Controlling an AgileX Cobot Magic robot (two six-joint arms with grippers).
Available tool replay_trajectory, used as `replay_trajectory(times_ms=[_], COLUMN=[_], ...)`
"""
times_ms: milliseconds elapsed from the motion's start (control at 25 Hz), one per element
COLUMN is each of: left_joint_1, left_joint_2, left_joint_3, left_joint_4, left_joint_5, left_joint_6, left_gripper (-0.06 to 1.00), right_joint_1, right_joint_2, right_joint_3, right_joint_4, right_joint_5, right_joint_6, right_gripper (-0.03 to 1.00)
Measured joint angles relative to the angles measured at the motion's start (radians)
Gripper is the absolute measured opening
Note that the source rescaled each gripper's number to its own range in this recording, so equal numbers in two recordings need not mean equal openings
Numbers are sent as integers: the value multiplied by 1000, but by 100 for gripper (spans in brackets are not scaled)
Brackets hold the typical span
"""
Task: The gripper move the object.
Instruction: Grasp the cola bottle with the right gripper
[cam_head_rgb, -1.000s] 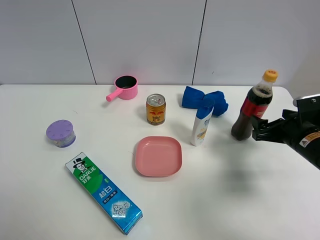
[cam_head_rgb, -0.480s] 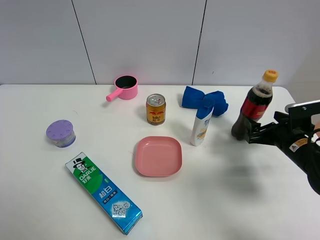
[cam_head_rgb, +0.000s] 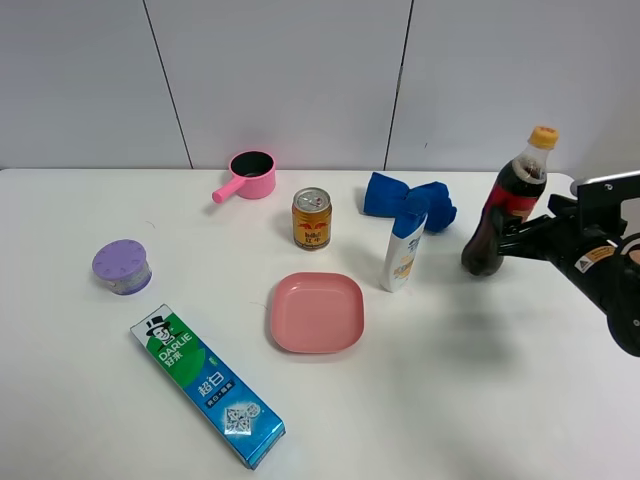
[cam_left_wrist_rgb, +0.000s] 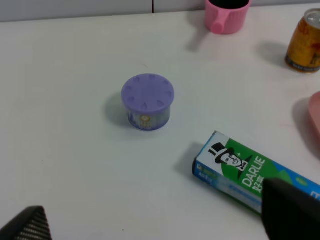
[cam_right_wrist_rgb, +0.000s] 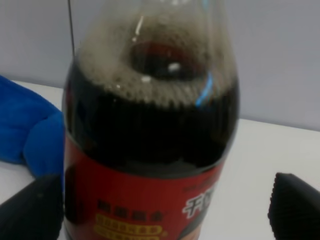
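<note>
The cola bottle (cam_head_rgb: 505, 212), with dark drink, red label and yellow cap, stands at the right of the table and leans a little with its cap toward the right. My right gripper (cam_head_rgb: 512, 238) reaches in from the right at label height, its fingers on either side of the bottle. In the right wrist view the bottle (cam_right_wrist_rgb: 150, 150) fills the space between the fingertips of the right gripper (cam_right_wrist_rgb: 162, 212). One finger (cam_right_wrist_rgb: 35, 210) is against it and the other (cam_right_wrist_rgb: 295, 205) stands off with a gap. My left gripper (cam_left_wrist_rgb: 160, 222) is open and empty over the table.
A white-blue squeeze bottle (cam_head_rgb: 404, 252) and blue cloth (cam_head_rgb: 408, 200) stand just left of the cola. A gold-red can (cam_head_rgb: 311, 218), pink plate (cam_head_rgb: 316, 312), pink pot (cam_head_rgb: 250, 175), purple jar (cam_head_rgb: 122, 266) and toothpaste box (cam_head_rgb: 206, 388) lie further left.
My right gripper has moved in toward the bottle. The bottle now leans, with its cap higher and further right.
</note>
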Motion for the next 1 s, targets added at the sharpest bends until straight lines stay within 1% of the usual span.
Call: replay_trajectory(times_ms=[280,600,840,1000], left_joint_1=[0,0,0,0], left_joint_2=[0,0,0,0], left_joint_3=[0,0,0,0], left_joint_4=[0,0,0,0], left_joint_5=[0,0,0,0], left_joint_6=[0,0,0,0], left_gripper=[100,100,100,100], right_joint_1=[0,0,0,0], right_joint_2=[0,0,0,0], right_joint_3=[-11,-11,-11,-11], right_joint_4=[-12,-102,-110,-111], right_joint_5=[47,47,46,21], right_joint_6=[0,11,13,15], right_gripper=[100,100,100,100])
